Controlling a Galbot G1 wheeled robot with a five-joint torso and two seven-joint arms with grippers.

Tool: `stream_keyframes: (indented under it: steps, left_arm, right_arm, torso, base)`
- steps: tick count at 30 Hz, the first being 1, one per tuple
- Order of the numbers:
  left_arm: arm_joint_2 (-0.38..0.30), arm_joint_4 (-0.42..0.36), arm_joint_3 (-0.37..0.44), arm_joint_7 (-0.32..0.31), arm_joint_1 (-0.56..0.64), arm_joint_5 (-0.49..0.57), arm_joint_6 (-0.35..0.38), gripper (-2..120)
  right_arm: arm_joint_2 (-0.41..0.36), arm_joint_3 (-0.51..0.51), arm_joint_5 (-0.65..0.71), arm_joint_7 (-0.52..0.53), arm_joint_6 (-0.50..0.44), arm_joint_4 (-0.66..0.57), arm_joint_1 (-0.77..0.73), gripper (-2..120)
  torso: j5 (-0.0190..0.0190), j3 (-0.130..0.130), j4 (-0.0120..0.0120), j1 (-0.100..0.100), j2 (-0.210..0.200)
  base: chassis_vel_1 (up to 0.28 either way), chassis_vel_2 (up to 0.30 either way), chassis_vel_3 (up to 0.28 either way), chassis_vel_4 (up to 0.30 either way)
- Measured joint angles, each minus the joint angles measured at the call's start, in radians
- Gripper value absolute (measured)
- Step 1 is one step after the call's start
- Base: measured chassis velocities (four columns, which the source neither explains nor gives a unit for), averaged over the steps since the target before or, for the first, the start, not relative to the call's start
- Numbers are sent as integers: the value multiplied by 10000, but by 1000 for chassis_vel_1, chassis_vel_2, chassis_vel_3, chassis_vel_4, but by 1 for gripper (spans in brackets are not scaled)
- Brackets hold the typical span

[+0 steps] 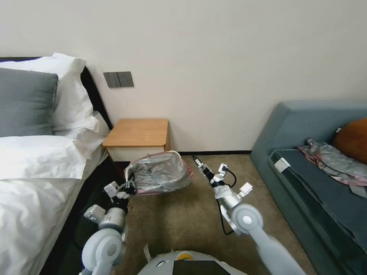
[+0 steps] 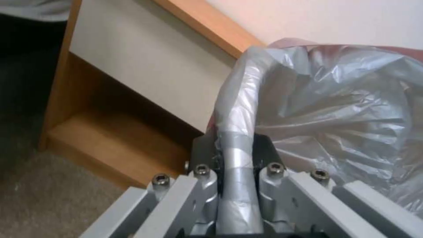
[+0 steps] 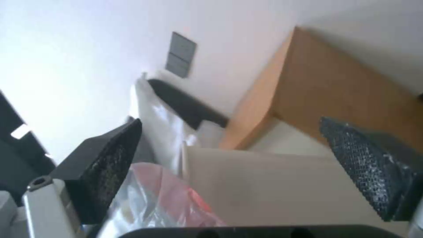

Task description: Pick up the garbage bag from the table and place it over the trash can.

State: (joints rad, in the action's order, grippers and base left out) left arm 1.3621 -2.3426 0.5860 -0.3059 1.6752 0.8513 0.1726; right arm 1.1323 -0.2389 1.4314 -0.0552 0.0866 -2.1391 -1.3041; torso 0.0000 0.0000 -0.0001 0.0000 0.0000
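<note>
Left tool (image 2: 236, 155) clamped on garbage bag (image 1: 160, 173)

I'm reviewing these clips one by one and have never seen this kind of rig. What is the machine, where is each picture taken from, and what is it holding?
It is a wheeled robot with two arms. The wide picture comes from a camera on its head, looking down; the two close-ups come from cameras on its wrists. The left hand is shut on a twisted edge of the garbage bag, as the left wrist view shows. The bag is spread over the trash can, which stands on the carpet in front of the table. The right hand hangs open beside the bag.
</note>
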Motion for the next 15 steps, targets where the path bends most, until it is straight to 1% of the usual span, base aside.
stream_keyframes:
  steps: [2,3,4,8,9,11,12,15]
  left_arm:
    - [4,-36,1,-105,-19,234,117,5]
    - [17,-52,6,-168,-44,374,236,5]
    - [17,-52,6,-168,-44,374,236,5]
    - [32,-70,11,-341,-119,679,520,5]
    - [32,-70,11,-341,-119,679,520,5]
    - [31,-119,15,-438,-144,797,630,5]
    - [31,-145,16,-491,-161,874,682,5]
    - [36,-163,16,-531,-174,929,721,5]
  right_arm:
    - [261,0,122,-341,170,162,-42,100]
    - [341,8,103,-686,287,325,-75,100]
    - [341,8,103,-686,287,325,-75,100]
    - [414,-147,36,-2277,932,851,-128,100]
    - [414,-147,36,-2277,932,851,-128,100]
    - [402,-248,-67,-2815,1168,1015,-104,100]
    - [395,-264,-86,-2921,1220,1050,-76,100]
    - [398,-265,-92,-2941,1233,1059,-40,100]
  torso:
    - [-3,0,2,-1,0]
    - [0,0,2,-1,0]
    - [0,0,2,-1,0]
    - [0,0,1,0,0]
    - [0,0,1,0,0]
    - [0,0,0,-1,0]
    - [0,0,0,0,0]
    - [0,-1,1,0,0]
  base:
    - [0,0,0,0]
    - [0,0,0,0]
    - [0,0,0,0]
    - [0,0,0,0]
    - [0,0,0,0]
    - [0,0,0,0]
    - [0,0,0,0]
    - [0,0,0,0]
